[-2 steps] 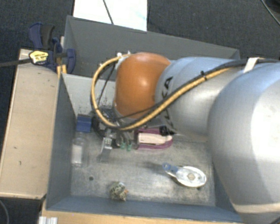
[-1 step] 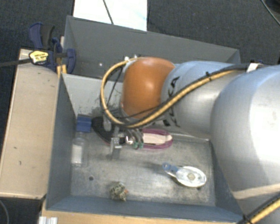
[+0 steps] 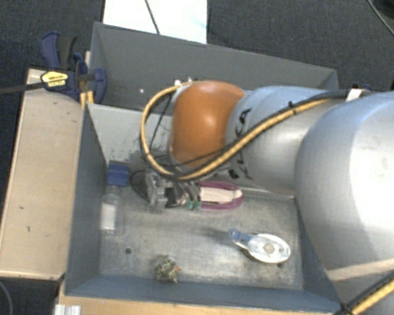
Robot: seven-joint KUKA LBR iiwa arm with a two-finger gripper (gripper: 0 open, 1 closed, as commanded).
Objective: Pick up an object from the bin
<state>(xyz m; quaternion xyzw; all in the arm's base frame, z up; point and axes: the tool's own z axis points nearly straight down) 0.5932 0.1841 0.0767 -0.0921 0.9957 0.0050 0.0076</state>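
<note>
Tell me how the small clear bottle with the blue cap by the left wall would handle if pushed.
The clear bottle looks see-through and empty, so it is probably light. It seems to lie on its side, so it may roll. Its smooth plastic could slip.

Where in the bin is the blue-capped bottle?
The bottle lies by the bin's left wall in the camera view, just left of the gripper.
</note>
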